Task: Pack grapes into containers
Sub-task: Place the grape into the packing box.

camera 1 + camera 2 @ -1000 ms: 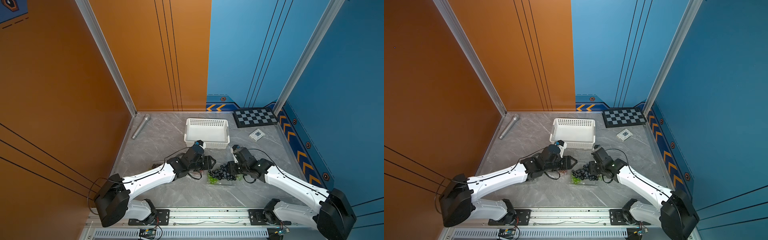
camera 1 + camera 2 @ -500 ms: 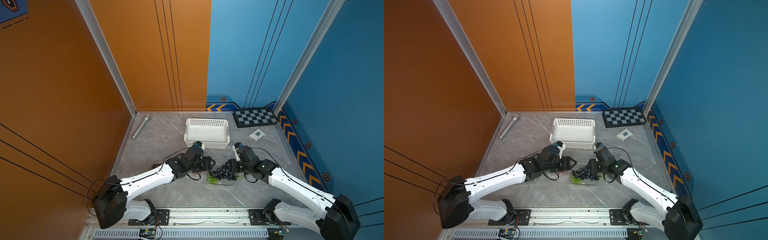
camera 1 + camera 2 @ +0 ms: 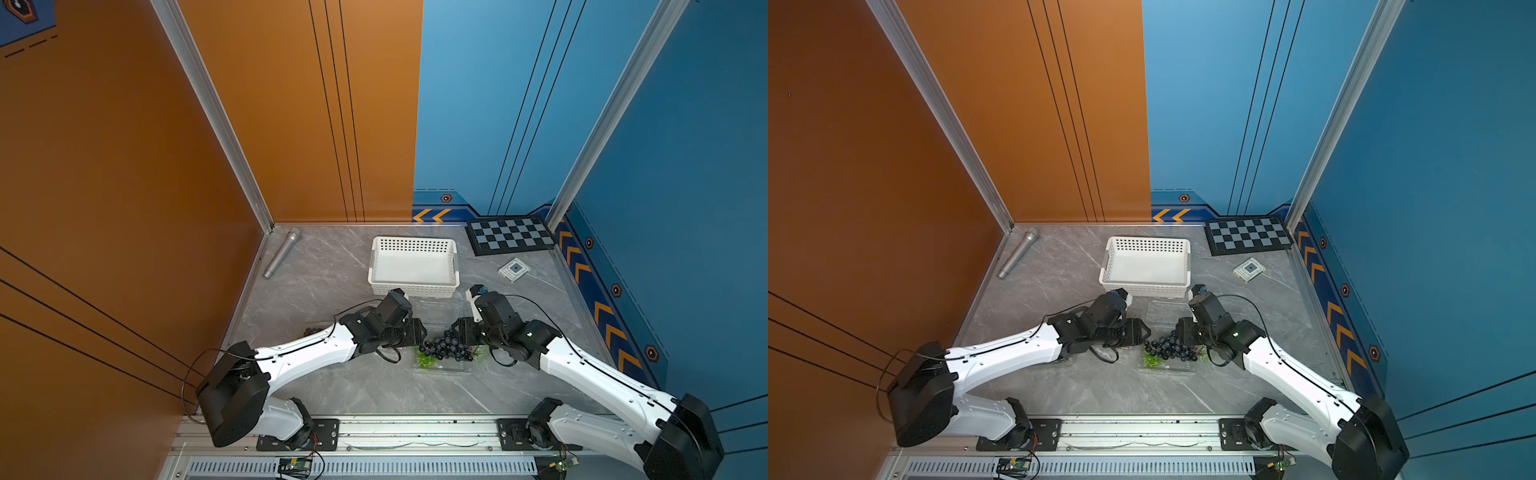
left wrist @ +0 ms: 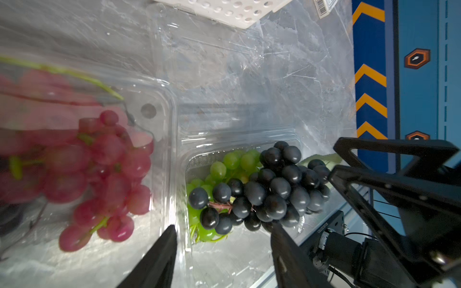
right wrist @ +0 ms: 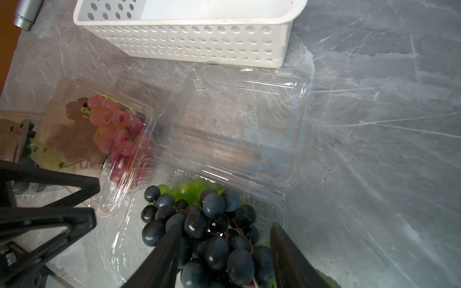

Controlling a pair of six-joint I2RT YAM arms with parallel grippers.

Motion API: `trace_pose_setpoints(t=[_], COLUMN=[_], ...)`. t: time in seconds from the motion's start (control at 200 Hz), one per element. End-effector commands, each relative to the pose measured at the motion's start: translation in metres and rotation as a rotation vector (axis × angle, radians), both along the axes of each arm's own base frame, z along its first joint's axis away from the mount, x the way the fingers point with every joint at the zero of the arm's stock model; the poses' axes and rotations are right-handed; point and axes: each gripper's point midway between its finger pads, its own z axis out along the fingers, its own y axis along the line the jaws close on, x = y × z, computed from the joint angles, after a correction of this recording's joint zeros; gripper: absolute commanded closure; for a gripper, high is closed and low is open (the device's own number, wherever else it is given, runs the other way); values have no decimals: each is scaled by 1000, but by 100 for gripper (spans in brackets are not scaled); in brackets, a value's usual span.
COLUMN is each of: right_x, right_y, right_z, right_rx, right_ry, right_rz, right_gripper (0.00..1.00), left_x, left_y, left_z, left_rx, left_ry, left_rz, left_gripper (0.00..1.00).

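In the middle of the grey marbled tabletop [image 3: 324, 286], a glossy dark purple-black bunch [image 3: 446, 347] of round berries lies over green grapes [image 4: 232, 160] in an open clamshell [image 5: 249, 117] of thin clear plastic. Both arms reach in low from opposite sides. The left gripper [image 4: 223, 224] stands spread, holding nothing. The right gripper [image 5: 225, 225] straddles the dark bunch; whether it pinches, I cannot tell.

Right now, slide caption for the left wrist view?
Open left pincer at a clear clamshell holding dark grapes on green grapes; red grapes boxed alongside.
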Motion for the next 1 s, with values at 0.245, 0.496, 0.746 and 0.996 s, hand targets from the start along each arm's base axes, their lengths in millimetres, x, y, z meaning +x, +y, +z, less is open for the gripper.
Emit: trace_pose_setpoints(t=[0.245,0.496,0.746,0.996], right_x=[3,1,-4,-27], right_y=[3,3,6,37], right_z=[7,7,12,24], right_rx=[16,23,0,-79], right_ry=[-20,-14,-22,-55], right_rz=[9,11,49,238], right_gripper=[41,41,41,28], left_x=[25,34,44,48], left_y=[1,26,48,46], left_z=[-19,-34,-33,0], left_rx=[84,161,177,107], left_ry=[-15,4,-5,-65], left_rz=[32,80,124,128], left_gripper=[40,41,41,41])
